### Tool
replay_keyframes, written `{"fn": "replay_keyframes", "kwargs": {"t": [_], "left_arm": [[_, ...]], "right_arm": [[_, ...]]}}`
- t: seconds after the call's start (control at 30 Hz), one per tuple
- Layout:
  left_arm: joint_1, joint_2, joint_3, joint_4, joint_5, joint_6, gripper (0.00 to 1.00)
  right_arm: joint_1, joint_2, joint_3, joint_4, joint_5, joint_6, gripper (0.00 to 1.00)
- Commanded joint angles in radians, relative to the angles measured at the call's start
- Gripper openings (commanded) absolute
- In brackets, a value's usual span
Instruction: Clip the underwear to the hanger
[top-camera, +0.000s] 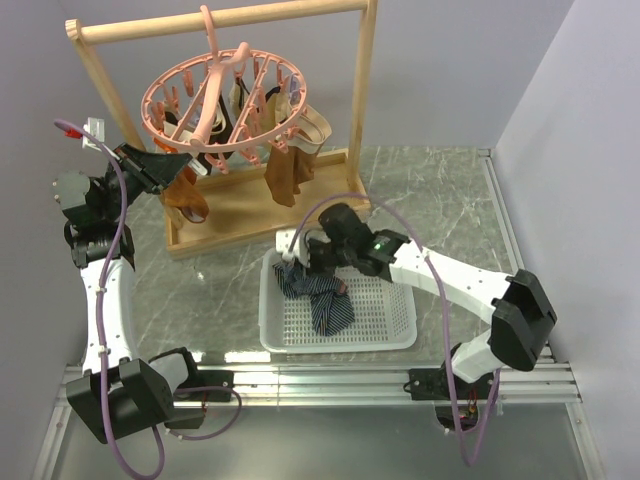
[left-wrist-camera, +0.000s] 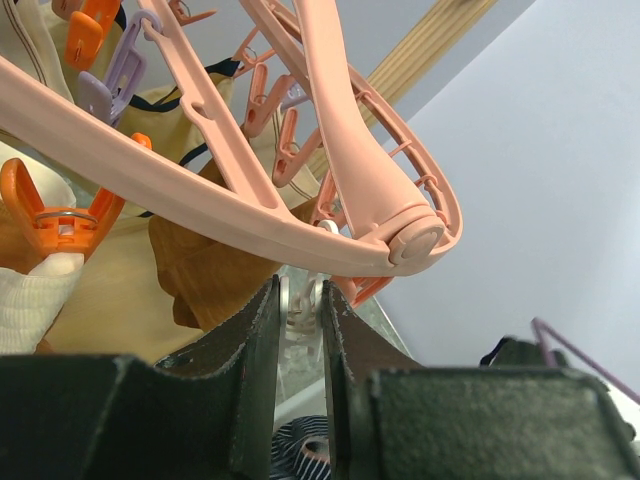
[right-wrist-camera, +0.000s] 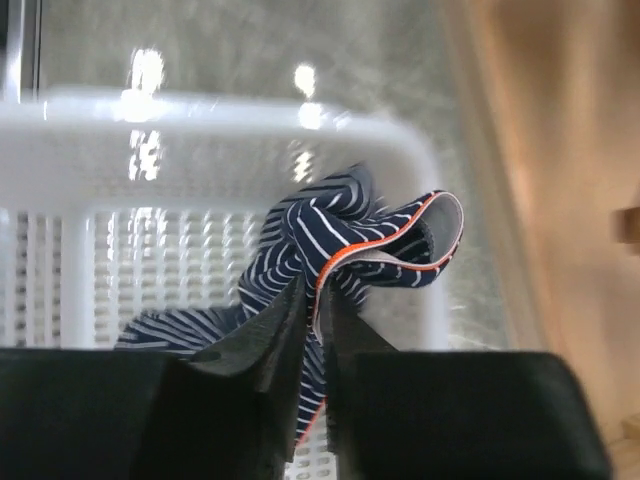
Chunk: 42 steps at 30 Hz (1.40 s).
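Note:
The pink ring hanger (top-camera: 225, 100) hangs by its hook from the wooden rack. My left gripper (top-camera: 152, 168) is at the ring's left edge. In the left wrist view the ring (left-wrist-camera: 330, 150) passes just above my left gripper (left-wrist-camera: 300, 300), whose jaws are nearly closed on a small whitish, see-through clip (left-wrist-camera: 300, 305). The navy striped underwear (top-camera: 318, 300) lies partly in the white basket. My right gripper (top-camera: 300, 262) is shut on its orange-edged waistband (right-wrist-camera: 350, 225) and holds that part up, seen in the right wrist view (right-wrist-camera: 318, 300).
The white basket (top-camera: 340, 343) sits front centre; its rim also shows in the right wrist view (right-wrist-camera: 200, 105). The wooden rack frame (top-camera: 220, 20) and its base board (top-camera: 250, 205) stand behind. Brown and tan garments (top-camera: 285, 170) hang from the hanger's clips.

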Motion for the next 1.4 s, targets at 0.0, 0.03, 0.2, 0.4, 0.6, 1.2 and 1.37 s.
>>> {"fn": "replay_keyframes", "kwargs": {"t": [0.0, 0.03, 0.2, 0.4, 0.6, 1.2, 1.37], "left_arm": [[0.0, -0.007, 0.01, 0.041, 0.007, 0.015, 0.0], [0.0, -0.006, 0.01, 0.041, 0.007, 0.016, 0.0], [0.0, -0.001, 0.013, 0.041, 0.01, 0.019, 0.0], [0.0, 0.002, 0.013, 0.052, 0.01, 0.012, 0.0], [0.0, 0.007, 0.016, 0.046, 0.01, 0.015, 0.0], [0.001, 0.013, 0.018, 0.03, 0.007, 0.027, 0.0], [0.001, 0.013, 0.01, 0.037, 0.005, 0.027, 0.0]], "right_arm": [[0.046, 0.02, -0.085, 0.03, 0.046, -0.117, 0.26], [0.047, 0.023, -0.091, 0.036, 0.061, -0.114, 0.3], [0.046, 0.064, -0.061, 0.026, 0.119, -0.009, 0.54], [0.043, 0.01, -0.148, 0.095, 0.113, 0.045, 0.71], [0.041, -0.037, -0.235, 0.154, 0.018, -0.057, 0.75], [0.101, 0.047, -0.355, 0.343, 0.032, -0.523, 0.74], [0.103, 0.104, -0.314, 0.372, 0.067, -0.509, 0.63]]}}
